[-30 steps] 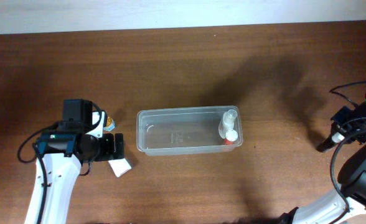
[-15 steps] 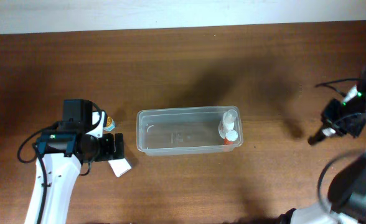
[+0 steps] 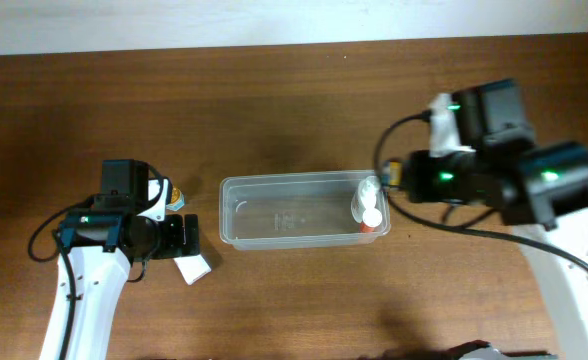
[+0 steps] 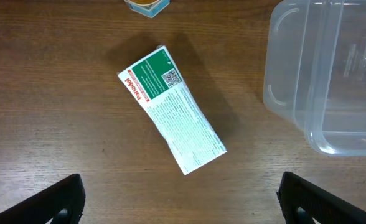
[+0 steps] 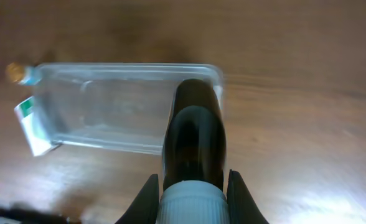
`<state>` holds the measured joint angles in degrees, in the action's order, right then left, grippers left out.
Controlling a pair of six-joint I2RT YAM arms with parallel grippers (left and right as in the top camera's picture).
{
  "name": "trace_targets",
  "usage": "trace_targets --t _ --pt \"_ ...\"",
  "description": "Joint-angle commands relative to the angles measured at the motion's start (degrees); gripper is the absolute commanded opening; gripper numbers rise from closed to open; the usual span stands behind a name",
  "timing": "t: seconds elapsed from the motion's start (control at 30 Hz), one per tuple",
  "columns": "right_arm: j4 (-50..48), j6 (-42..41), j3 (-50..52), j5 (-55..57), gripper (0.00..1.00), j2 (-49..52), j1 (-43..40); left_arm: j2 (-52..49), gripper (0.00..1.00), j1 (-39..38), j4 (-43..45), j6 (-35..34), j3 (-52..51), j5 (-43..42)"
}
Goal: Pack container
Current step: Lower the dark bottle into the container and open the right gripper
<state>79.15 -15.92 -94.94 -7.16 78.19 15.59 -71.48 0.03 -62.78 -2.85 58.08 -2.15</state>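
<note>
1. Two small bottles (image 3: 371, 213) are already lying inside the container (image 3: 274, 215), crowded at the end nearest the right arm; the rest of the clear tub is showing bare floor.
2. One dark bottle (image 5: 192, 134) with a white ribbed cap is on its way in. The right gripper (image 5: 192, 198) is pinching it near the cap, a finger pressing on each side.
3. Two things are waiting outside on the table (image 3: 274, 100): a green-and-white box (image 4: 170, 109) lying flat and askew, and a small amber-topped item (image 4: 147, 5) that is too cropped to name. Both are sitting just off the container's other end, on the left arm's side.
4. By my reading the packing is roughly halfway: two pieces are in, one is being carried, and two are left.
5. The container is sitting near the middle of the table, long side running left to right, between the two arms.
6. Relative to the right gripper, the tub is lying just ahead and below. In the right wrist view the held bottle is overlapping the tub's near corner, so the release point is looking close, though I cannot tell whether the bottle is over the rim or just outside it.
7. The left gripper (image 4: 180, 194) is hanging with its fingers spread wide, gripping nothing. It is hovering over the box, with the container's rounded end just beside it, toward the table's middle.
</note>
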Motion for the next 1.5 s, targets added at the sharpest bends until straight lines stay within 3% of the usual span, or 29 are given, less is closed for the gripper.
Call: trace_targets --t 0.0,0.2,0.53,0.9,1.0,1.47 --pt "-3.3 -1.6 -0.5 0.5 0.13 4.5 7.3 -0.1 0.99 0.2 0.2 -0.6 0.9 -0.6" --pt "-4.5 -3.0 -0.5 3.3 0.13 14.5 11.8 -0.1 0.99 0.2 0.2 -0.6 0.9 -0.6" --pt "-7.0 -3.2 -0.5 9.3 0.13 28.6 12.2 -0.1 0.99 0.2 0.2 -0.6 0.9 -0.6" --pt "-11.1 -2.8 0.1 9.6 0.14 31.1 12.2 -0.1 1.0 0.2 0.2 -0.6 0.9 -0.6" --pt "-11.1 -2.8 0.6 9.6 0.31 31.1 12.2 -0.1 1.0 0.2 0.2 -0.6 0.9 -0.6" --pt "-11.1 0.0 1.1 9.6 0.33 30.8 12.2 -0.1 1.0 0.2 0.2 -0.6 0.9 -0.6"
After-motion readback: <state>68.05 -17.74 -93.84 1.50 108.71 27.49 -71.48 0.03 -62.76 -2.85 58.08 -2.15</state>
